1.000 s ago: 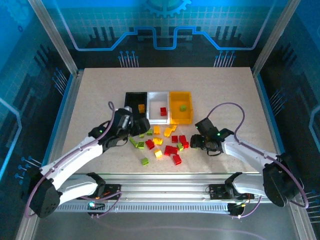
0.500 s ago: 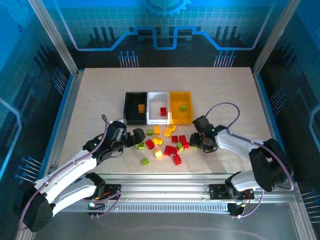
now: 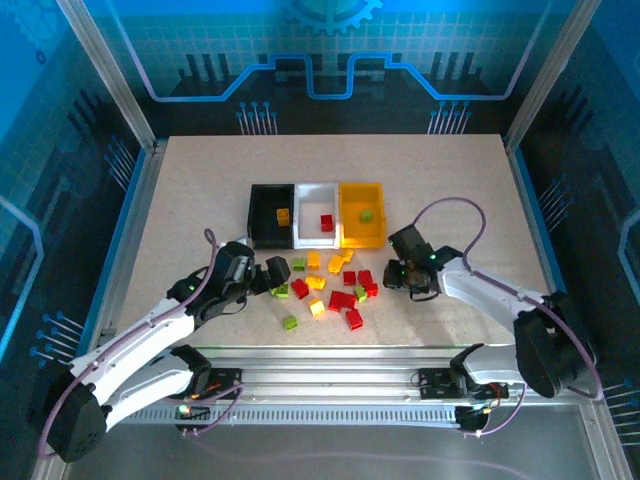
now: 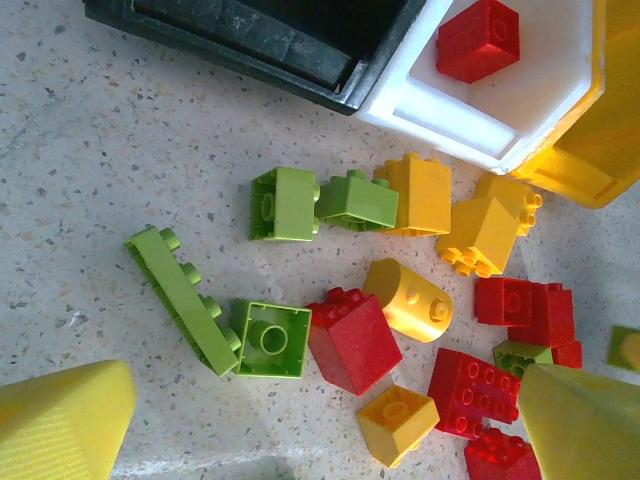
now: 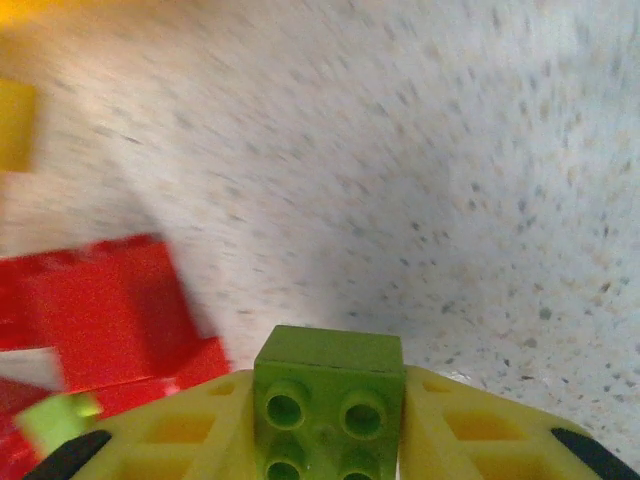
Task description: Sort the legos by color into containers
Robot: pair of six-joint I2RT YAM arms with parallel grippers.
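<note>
Speckled table (image 3: 200, 190), right gripper (image 3: 396, 277) clamped on green brick (image 5: 328, 400) between its fingers; left gripper (image 4: 320, 430) jaws apart, brick pile (image 4: 400, 300) at 12 o'clock.

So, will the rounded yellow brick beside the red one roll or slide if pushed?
The rounded yellow brick seems to lie on its curved side, so it may roll rather than slide. It looks like hard plastic, probably stiff and light. The red brick next to it could block it.

Left tool (image 3: 277, 272) withdrew from black bin (image 3: 254, 215) to legos (image 3: 341, 299).
</note>
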